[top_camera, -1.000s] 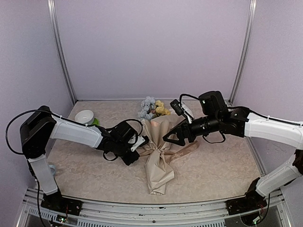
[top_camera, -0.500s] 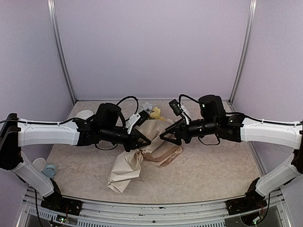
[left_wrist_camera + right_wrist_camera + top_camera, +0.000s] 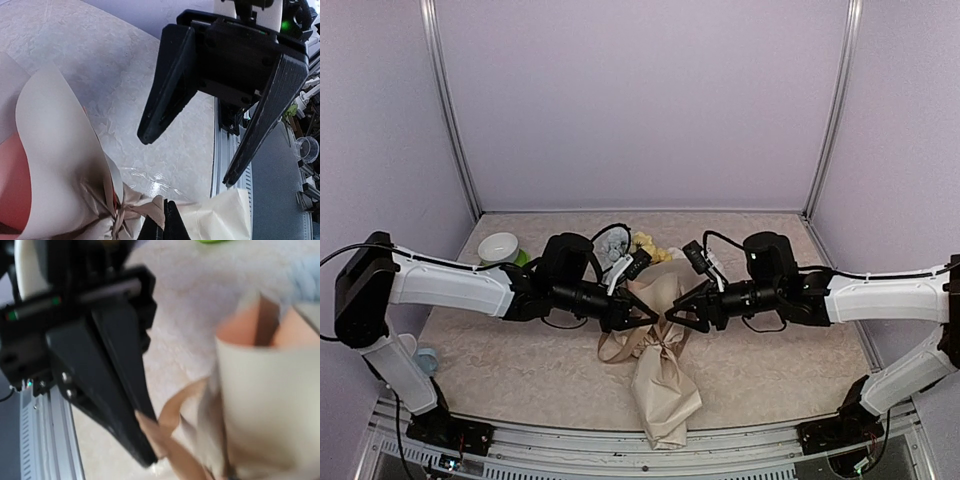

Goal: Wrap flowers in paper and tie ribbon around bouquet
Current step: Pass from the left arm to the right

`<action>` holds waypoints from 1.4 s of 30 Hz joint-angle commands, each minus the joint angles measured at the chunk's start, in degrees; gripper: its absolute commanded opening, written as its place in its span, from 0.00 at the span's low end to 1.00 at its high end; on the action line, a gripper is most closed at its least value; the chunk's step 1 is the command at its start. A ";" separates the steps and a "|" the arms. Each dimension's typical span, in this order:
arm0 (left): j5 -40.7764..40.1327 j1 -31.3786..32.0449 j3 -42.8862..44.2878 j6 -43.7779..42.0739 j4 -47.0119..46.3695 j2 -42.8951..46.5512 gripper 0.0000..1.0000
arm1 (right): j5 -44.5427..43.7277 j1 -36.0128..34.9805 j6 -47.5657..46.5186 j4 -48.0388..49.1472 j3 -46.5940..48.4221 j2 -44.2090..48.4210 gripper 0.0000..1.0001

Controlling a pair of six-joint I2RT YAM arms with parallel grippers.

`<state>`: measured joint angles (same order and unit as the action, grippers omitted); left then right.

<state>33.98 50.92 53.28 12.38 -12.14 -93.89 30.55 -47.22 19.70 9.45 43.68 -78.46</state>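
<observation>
Our left hand (image 3: 646,318) is clenched on the ribbon (image 3: 620,346) at the waist of the bouquet (image 3: 660,295). Our right hand (image 3: 672,316) is just beside it, jaws apart and holding nothing. The bouquet is mid-surface (image 3: 770,365), with the flowers (image 3: 642,243) pointing toward the far wall.

Bouquet (image 3: 661,345) on table (image 3: 780,365) between left hand (image 3: 642,318) and right hand (image 3: 673,316), seemingly touching only the left.

Left arm (image 3: 450,285): white shell links, black joint housings.
Right arm (image 3: 890,295): same white links, black wrist and elbow blocks.
Fingers (image 3: 167,85): matte black, long tapered wedges.
Cables (image 3: 605,230): thin black loops beside the links.
Indicator (image 3: 286,24): small green light on black housing.
</observation>
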 commanded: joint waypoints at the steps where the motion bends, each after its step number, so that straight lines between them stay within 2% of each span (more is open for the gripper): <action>1: 2.60 -0.71 -0.15 5.04 -8.66 -2.70 0.01 | -3.29 -0.97 1.52 1.14 -1.97 0.81 0.55; 4: 4.77 -0.52 -0.57 8.15 -12.32 -4.39 0.02 | -5.06 -3.54 1.95 4.05 -3.03 0.34 0.51; 8: 3.18 -0.03 -0.56 11.01 -13.98 -5.70 0.01 | -10.39 -7.29 2.58 9.71 -6.33 1.22 0.42; 14: 2.59 0.13 -2.42 14.01 -17.94 -6.20 0.01 | -18.20 -11.54 11.22 18.69 -12.65 1.08 0.28; 18: 3.02 0.56 -2.79 14.58 -19.00 -6.80 0.01 | -16.50 -11.71 15.91 26.69 -14.12 -3.77 0.32; 23: 2.86 0.70 -2.87 14.71 -19.39 -6.92 0.01 | -17.56 -12.46 15.19 28.03 -9.89 -9.68 0.38; 28: 3.00 0.76 -3.35 14.67 -19.89 -6.90 0.01 | -17.01 -12.46 15.96 31.21 -10.11 -11.56 0.37; 30: 3.21 0.76 -3.32 14.87 -20.17 -7.06 0.01 | -15.78 -12.46 16.36 33.13 -9.63 -12.85 0.33; 33: 3.29 0.76 -3.28 14.95 -20.40 -7.05 0.01 | -15.18 -12.46 16.77 33.03 -8.66 -14.39 0.20; 35: 3.16 0.69 -3.58 14.95 -20.42 -6.81 0.00 | -15.18 -12.41 16.94 33.64 -9.14 -14.17 0.02; 37: 3.04 0.40 -3.97 15.08 -20.51 -6.51 0.00 | -15.46 -12.37 16.74 32.89 -9.65 -13.30 0.00; 38: 3.09 0.22 -4.32 14.95 -20.42 -6.14 0.03 | -15.51 -12.30 16.51 32.47 -9.90 -12.82 0.00; 39: 2.96 -0.17 -4.65 14.74 -20.09 -5.68 0.12 | -15.67 -12.22 16.13 31.82 -10.28 -12.07 0.00; 41: 2.24 -0.96 -5.94 13.38 -19.30 -3.09 0.41 | -15.48 -11.92 15.03 29.76 -10.84 -10.33 0.00; 42: 1.93 -1.32 -6.59 11.96 -18.24 -1.70 0.47 | -14.79 -11.66 14.19 28.35 -10.81 -9.85 0.00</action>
<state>36.34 50.83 49.19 26.76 -30.68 -100.31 14.96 -59.13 36.05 39.64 33.56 -91.90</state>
